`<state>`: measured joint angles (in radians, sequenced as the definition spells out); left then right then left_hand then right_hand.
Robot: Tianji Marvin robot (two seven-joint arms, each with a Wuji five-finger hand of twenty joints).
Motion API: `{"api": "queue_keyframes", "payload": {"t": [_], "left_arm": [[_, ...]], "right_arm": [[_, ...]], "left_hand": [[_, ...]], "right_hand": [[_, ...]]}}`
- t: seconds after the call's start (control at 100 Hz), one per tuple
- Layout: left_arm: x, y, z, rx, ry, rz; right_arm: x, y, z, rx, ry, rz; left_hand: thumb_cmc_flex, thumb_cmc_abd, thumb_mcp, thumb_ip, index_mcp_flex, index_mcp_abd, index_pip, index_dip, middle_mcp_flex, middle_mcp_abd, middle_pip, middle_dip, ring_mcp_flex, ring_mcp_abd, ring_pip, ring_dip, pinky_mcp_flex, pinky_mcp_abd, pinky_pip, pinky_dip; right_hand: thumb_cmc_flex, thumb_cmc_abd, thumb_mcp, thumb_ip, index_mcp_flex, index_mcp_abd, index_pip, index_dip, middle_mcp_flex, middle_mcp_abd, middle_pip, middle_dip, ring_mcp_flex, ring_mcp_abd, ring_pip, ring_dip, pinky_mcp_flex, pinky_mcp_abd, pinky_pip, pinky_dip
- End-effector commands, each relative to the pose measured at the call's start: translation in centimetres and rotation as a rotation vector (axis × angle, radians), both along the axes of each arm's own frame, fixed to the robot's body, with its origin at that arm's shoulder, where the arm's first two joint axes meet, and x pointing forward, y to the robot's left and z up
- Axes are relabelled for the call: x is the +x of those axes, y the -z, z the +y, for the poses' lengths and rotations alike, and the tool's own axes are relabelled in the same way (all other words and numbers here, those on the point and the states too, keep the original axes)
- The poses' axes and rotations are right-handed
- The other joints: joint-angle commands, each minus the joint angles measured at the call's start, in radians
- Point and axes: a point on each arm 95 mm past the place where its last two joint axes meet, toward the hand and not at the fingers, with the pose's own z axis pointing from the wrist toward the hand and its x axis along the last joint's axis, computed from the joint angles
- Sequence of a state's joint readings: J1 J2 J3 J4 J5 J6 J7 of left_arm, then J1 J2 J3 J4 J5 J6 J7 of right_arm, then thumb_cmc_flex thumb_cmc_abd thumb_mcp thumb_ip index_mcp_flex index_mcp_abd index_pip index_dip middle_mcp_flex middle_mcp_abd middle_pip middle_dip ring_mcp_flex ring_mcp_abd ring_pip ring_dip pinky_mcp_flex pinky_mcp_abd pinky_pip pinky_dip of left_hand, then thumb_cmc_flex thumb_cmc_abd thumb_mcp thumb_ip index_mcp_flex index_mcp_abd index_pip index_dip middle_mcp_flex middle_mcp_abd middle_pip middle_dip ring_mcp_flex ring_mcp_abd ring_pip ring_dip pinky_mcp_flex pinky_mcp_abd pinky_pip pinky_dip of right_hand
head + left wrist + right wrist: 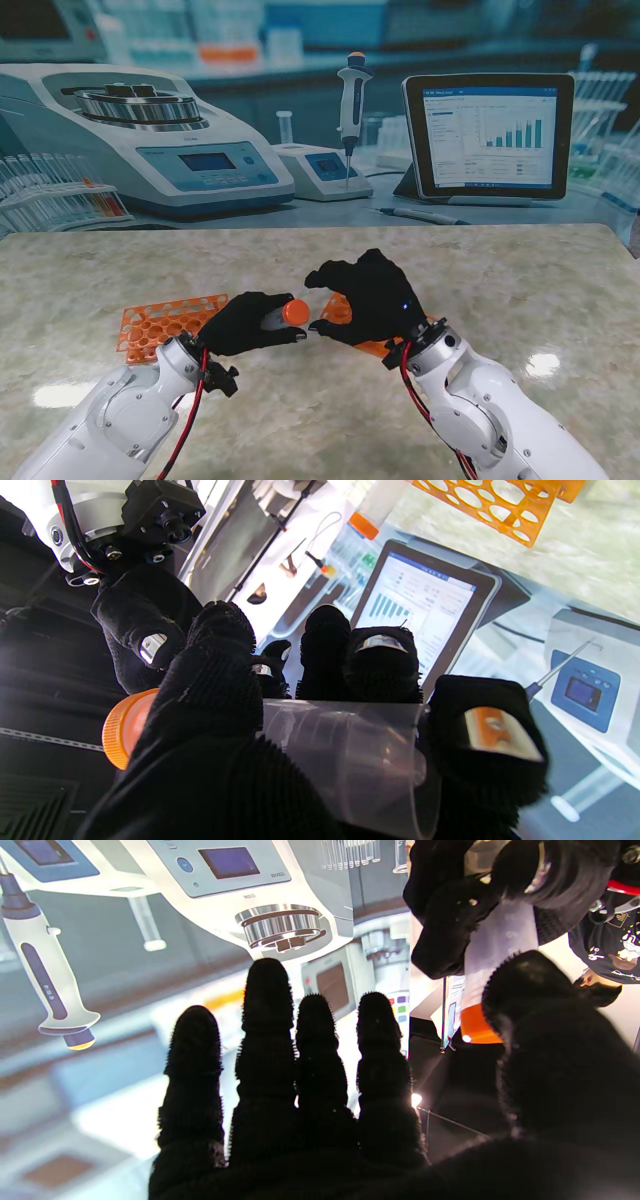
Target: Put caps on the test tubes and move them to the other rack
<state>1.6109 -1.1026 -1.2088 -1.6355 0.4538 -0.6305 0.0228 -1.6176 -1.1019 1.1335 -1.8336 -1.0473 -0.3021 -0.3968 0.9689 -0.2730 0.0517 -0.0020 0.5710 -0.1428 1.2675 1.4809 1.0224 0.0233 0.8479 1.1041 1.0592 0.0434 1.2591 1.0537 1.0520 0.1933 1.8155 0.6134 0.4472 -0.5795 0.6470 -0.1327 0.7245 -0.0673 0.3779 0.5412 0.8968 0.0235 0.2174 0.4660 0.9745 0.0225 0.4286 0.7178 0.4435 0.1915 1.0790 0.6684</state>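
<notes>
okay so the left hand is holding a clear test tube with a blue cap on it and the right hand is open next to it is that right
Not quite: the cap is orange, not blue. The stand view shows it on the end of the clear test tube held in the left hand, and the left wrist view confirms the colour. The right hand is indeed open beside it, holding nothing.

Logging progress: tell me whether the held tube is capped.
Capped: an orange screw cap sits on the clear plastic tube in the left hand.
</notes>
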Motion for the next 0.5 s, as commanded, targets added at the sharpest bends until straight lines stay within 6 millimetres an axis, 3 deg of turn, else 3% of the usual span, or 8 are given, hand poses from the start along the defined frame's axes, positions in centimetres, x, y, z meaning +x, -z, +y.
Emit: {"api": "queue_keyframes", "payload": {"t": [0.0, 0.49], "left_arm": [[-0.10, -0.10, -0.15, 0.000, 0.005, 0.000], [-0.09, -0.07, -0.20, 0.001, 0.007, 0.001]], "right_arm": [[-0.24, -0.14, -0.05, 0.003, 0.004, -0.005], [-0.69, -0.97, 0.43, 0.019, -0.022, -0.097]], "left_hand": [[0.041, 0.054, -0.004, -0.009, 0.010, -0.049, 0.060, 0.066, -0.007, -0.039, 0.002, -0.007, 0.024, -0.041, 0.009, 0.005, 0.033, -0.125, 0.159, 0.019], [0.041, 0.054, -0.003, -0.009, 0.010, -0.049, 0.060, 0.065, -0.006, -0.039, 0.002, -0.007, 0.024, -0.041, 0.009, 0.005, 0.033, -0.125, 0.159, 0.019]], "right_hand": [[-0.037, -0.027, 0.014, 0.024, -0.051, 0.022, -0.022, -0.016, -0.036, 0.023, -0.019, -0.016, -0.019, 0.008, -0.033, -0.013, -0.025, 0.022, -0.017, 0.001], [-0.055, -0.090, 0.061, 0.018, -0.038, 0.024, -0.009, -0.022, -0.027, 0.027, 0.010, -0.022, -0.012, -0.004, -0.014, -0.004, -0.018, 0.020, -0.017, 0.006]]}}
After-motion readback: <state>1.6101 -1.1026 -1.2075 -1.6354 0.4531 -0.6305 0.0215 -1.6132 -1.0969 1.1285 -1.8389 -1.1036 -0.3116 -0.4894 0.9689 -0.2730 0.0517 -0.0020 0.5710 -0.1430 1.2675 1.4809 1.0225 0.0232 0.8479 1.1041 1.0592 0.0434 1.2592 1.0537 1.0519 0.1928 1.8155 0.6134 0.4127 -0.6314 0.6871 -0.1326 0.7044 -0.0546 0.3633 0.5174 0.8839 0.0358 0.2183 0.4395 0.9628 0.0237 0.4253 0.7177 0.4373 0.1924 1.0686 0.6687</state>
